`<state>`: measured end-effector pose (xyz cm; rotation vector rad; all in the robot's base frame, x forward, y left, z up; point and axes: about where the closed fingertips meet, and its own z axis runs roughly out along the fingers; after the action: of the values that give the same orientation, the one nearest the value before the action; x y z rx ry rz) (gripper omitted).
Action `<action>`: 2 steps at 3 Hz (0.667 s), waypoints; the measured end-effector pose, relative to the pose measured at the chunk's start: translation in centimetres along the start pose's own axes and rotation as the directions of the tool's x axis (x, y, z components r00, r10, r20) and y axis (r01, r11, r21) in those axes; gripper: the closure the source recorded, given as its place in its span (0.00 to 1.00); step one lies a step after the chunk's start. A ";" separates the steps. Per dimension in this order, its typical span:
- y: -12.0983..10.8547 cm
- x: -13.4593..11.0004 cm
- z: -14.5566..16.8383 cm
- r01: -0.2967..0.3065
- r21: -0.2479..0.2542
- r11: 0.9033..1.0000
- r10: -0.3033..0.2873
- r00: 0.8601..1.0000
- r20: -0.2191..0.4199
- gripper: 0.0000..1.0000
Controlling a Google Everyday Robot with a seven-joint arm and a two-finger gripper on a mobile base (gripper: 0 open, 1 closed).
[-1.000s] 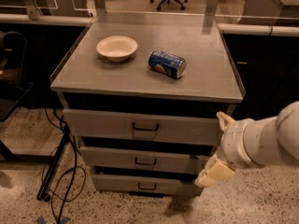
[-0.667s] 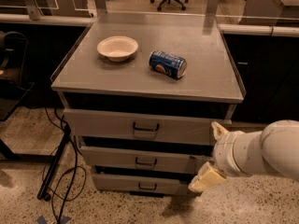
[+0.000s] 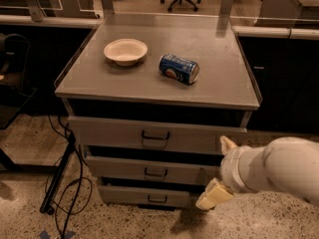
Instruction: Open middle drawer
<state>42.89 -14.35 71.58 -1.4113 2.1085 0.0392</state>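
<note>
Below the worktop's front right corner, gripper [image 3: 220,171]: fingers apart, one high, one low, across the drawers' right ends.
Middle drawer [image 3: 119,169]: under the front edge, between two others; grey front, black loop handle; inside hidden.
Bowl [image 3: 125,51]: white, toward the left edge.
Can [image 3: 179,68]: blue, on its side, mid-worktop.

The gripper [image 3: 219,171] hangs at the right end of the drawer fronts, jaws spread, just beside the middle drawer [image 3: 119,166]. The way to its black handle [image 3: 156,172] is open from the front, above bare floor [image 3: 279,218]. A black stand leg [image 3: 58,178] slants at the lower left, well apart.
</note>
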 end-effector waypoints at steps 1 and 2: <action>1.4 1.0 3.6 -0.017 -0.037 0.999 0.017 1.000 -0.006 0.00; 2.8 2.6 7.6 -0.030 -0.056 0.998 0.030 1.000 -0.005 0.00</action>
<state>43.27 -12.67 63.25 -1.4130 2.1472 0.1080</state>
